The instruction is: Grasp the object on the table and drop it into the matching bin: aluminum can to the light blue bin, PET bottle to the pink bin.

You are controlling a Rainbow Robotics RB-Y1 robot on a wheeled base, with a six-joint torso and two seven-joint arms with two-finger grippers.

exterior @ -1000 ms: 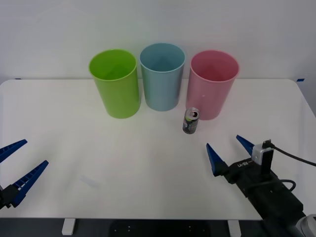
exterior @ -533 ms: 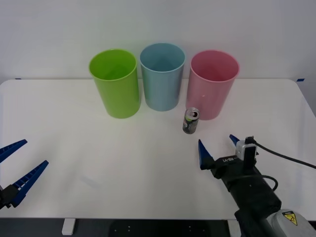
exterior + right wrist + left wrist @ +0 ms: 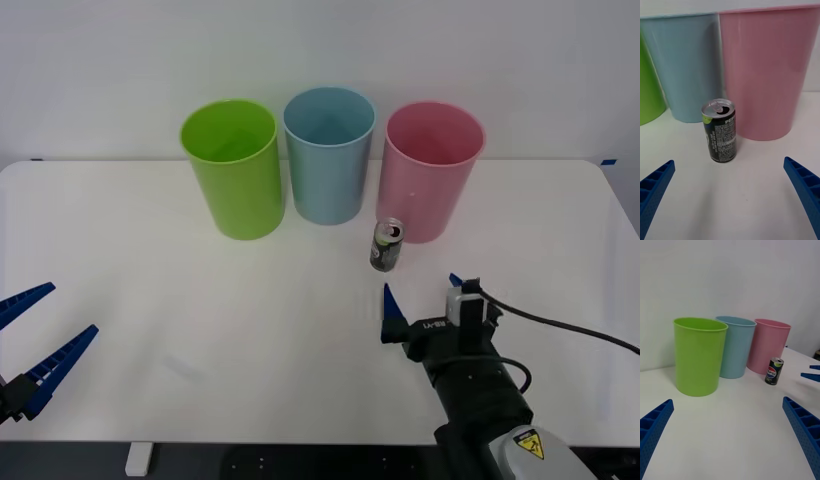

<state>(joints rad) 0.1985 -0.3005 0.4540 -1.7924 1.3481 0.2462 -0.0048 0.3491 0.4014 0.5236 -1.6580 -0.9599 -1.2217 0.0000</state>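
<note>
A small dark aluminum can (image 3: 386,245) (image 3: 720,131) (image 3: 774,371) with a silver top stands upright on the white table (image 3: 200,300), just in front of the pink bin (image 3: 433,170) (image 3: 767,71) (image 3: 768,345). The light blue bin (image 3: 328,153) (image 3: 687,63) (image 3: 735,345) stands beside the pink one. My right gripper (image 3: 420,296) (image 3: 730,195) is open, a short way in front of the can, with the can centred between its blue fingers and untouched. My left gripper (image 3: 30,335) (image 3: 730,435) hangs open near the table's front left corner.
A lime green bin (image 3: 233,167) (image 3: 649,90) (image 3: 698,354) stands to the left of the light blue one; the three bins form a row at the back. A black cable (image 3: 560,325) trails from the right wrist.
My right gripper has moved forward and to the left, closing in on the can. The left arm, the can and the bins have stayed put.
</note>
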